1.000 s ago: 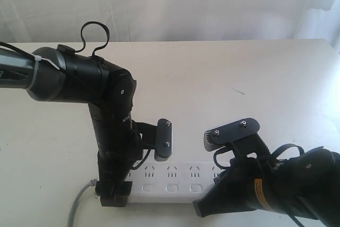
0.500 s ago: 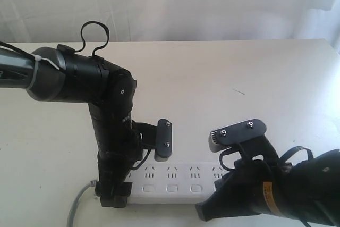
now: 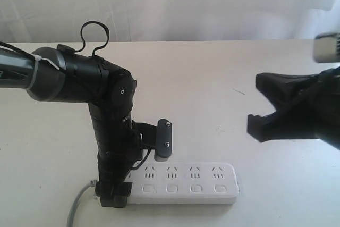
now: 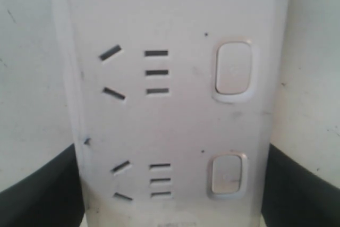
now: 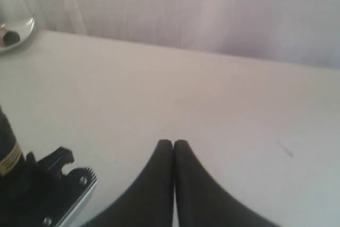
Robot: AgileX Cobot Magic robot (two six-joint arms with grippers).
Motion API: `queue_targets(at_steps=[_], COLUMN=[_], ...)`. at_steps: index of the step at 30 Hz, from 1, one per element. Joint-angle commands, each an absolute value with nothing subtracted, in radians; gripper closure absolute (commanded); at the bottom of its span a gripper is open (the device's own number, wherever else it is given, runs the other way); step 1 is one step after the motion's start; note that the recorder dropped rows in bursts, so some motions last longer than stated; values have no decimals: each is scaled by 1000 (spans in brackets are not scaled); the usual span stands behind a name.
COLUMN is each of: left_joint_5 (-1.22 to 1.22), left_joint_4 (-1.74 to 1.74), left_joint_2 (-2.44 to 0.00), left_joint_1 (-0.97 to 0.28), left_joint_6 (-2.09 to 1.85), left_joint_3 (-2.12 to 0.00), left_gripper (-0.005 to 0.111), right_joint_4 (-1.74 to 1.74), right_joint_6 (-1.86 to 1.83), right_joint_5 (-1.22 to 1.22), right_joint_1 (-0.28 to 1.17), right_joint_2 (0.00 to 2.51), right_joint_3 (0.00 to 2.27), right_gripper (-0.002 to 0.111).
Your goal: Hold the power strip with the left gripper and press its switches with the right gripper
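Currently the hold is in place and the press is over. At far left the grey cord runs toward the near edge of the tabletop. Beside it your left gripper stands over the cord end of the power strip. In the left wrist view its fingers sit snug against both long edges of the white bar, so read this as a pinch across the strip's width. The strip lies flat near the front of the tabletop, long axis left to right. Four switches show in a row along its near side, right of the clamp. A fifth, if present, is hidden under the fingers. Nothing tells you which are on.

Further right, the right gripper hangs well apart from the strip, up and off to the side. Its wrist view shows the fingers pressed together, tip against tip, nothing between them, over bare tabletop.

Judgement: pressing over, right gripper withdrawing, no contact. Any further press would call for bringing the closed tips down centred over one switch, then pushing straight down while the left clamp takes the load so the bar neither skids nor tips.
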State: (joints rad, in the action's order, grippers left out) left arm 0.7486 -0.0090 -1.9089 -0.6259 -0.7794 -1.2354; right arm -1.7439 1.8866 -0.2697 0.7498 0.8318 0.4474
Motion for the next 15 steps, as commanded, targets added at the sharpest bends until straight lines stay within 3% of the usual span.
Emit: queue_targets(at_steps=[1,5,6,15], left_joint_5=[778,733,721,813], left_joint_4=[-28,-26,-14,20], left_joint_2=[-1894,-1894,-1894,-1892], left_joint_1=[-630,-630,-630,-630], left_joint_6=[-782,-752,-706,-675], left_joint_3=[-1232,-1232,-1232,-1246], left_gripper=[71,6,2,2], right_joint_4=[-1744,-1744,-1744,-1744], right_joint_6=[1827,1825,1825,1825], right_joint_5=[-317,-315,-315,-311], right_joint_1=[748,748,748,748], right_joint_2=[750,734,734,734], right_joint_3=[452,452,452,452], right_gripper=[108,108,108,108])
